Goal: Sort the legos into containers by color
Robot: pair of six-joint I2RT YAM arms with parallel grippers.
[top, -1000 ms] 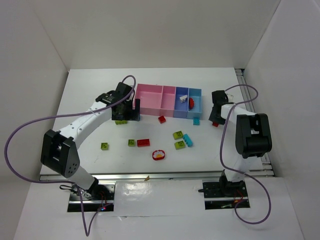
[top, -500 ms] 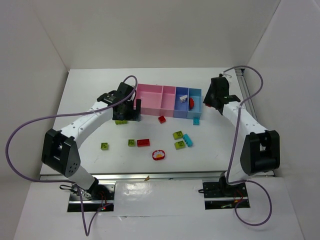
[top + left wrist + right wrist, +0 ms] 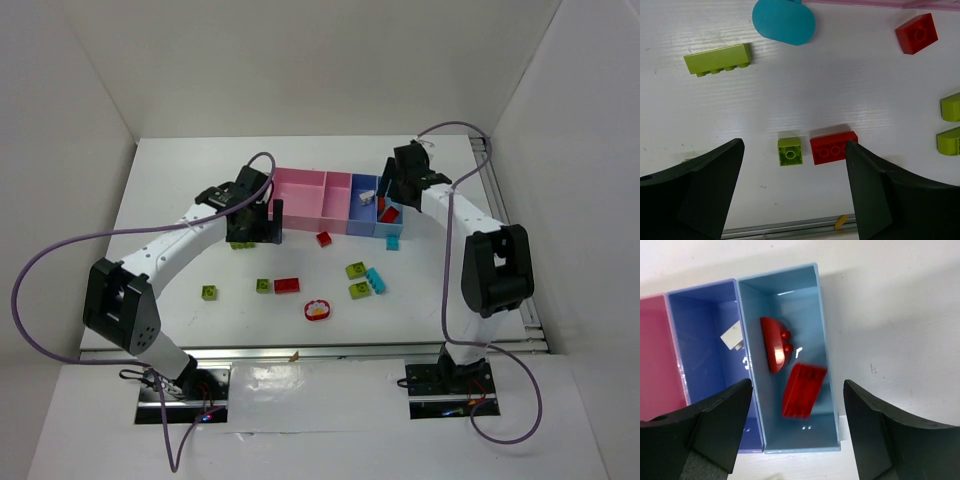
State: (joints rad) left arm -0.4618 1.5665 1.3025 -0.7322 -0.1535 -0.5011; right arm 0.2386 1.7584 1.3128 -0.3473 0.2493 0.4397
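Right wrist view looks straight down into the light-blue bin, where a red brick (blurred, so whether it rests on the floor I cannot tell) sits directly below the right gripper, whose jaws stand well apart and grip nothing. The bin's long walls line up roughly under the two fingers. Just beside the brick lies a curved red piece; a white brick is in the darker blue bin next door, and a pink bin edges in at the left. The left gripper hangs wide open and empty over the table, with a small green brick and a low red brick just beside each other beneath its gap, and a long green brick and a square red brick farther off. Only the top view shows the round red-rimmed piece and a cyan brick; only the left wrist shows a rounded cyan piece.
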